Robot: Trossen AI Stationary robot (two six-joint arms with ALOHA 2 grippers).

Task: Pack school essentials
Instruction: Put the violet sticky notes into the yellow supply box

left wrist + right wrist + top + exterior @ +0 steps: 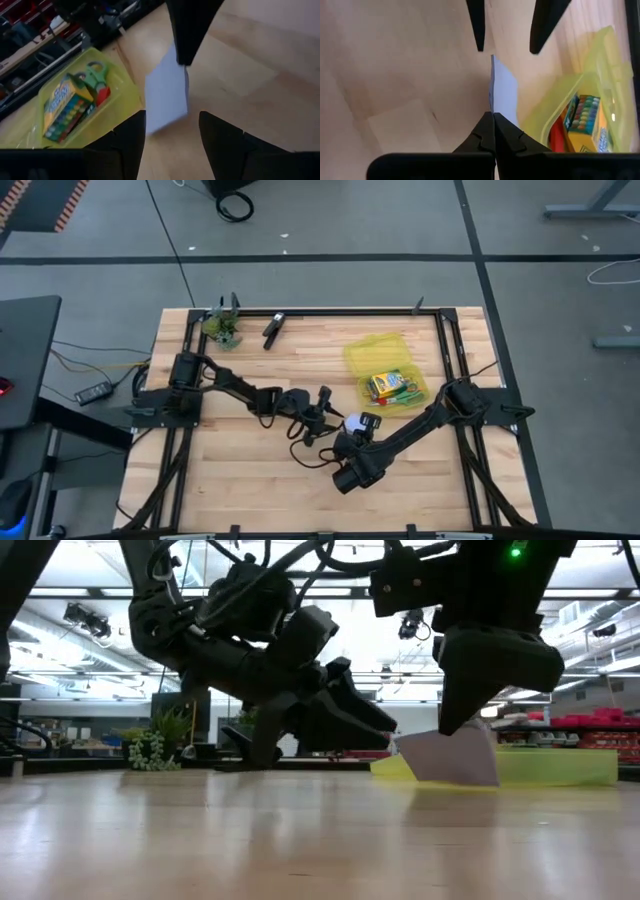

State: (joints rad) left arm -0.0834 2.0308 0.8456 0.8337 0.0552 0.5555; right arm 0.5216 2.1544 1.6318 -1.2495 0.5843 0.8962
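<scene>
The pale blue note pad [167, 95] stands on edge between my two grippers, right of the table's middle [352, 421]. My right gripper [493, 116] is shut on it. My left gripper [172, 120] is open just left of the pad [322, 406], with a finger on either side of the pad's free edge and apart from it. The yellow-green case [388, 370] lies open beyond them on the table. In it lie the crayon box [65, 105] and the green-handled scissors [97, 75]. Pencil, pen and eraser are not in view. My right gripper pinches the note pad between its two shut fingers at one edge [492, 107], coming from above and slanting down. The pad hangs tilted below the fingers [450, 755]. Its lower edge [460, 783] is close to the table; I cannot tell whether it touches.
A small green leafy clump [224, 328] and a black clip-like object [273, 328] lie near the far edge. A black frame rail [350, 312] runs around the tabletop. Bare wood lies toward the near edge [260, 480].
</scene>
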